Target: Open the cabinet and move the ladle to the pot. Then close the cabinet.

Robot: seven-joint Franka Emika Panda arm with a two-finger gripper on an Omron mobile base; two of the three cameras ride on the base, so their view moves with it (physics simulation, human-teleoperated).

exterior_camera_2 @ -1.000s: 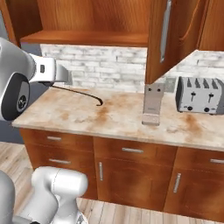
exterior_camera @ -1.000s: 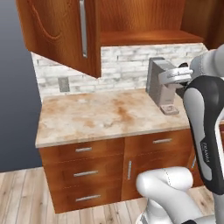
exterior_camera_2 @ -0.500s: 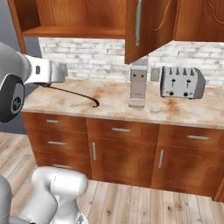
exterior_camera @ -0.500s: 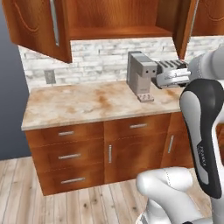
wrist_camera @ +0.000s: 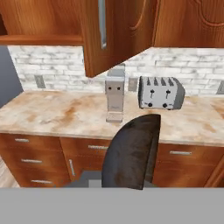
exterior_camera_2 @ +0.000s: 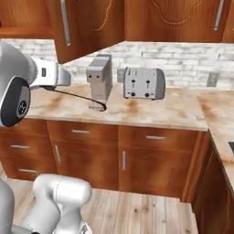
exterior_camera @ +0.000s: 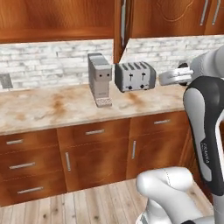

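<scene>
Marble bench [exterior_camera_2: 151, 109] ran under the open cabinet [exterior_camera_2: 89, 25]; the claw, shut on the ladle [wrist_camera: 131, 151], was mid-carry. Next it needed the pot, unseen.

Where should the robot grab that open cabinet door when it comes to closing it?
Probably by the long silver bar handle on the open cabinet door, once the ladle is set down. The bar stands vertical and off the wood, so the fingers can come at the carved face and close across it sideways. It sits near the door's free edge.
</scene>
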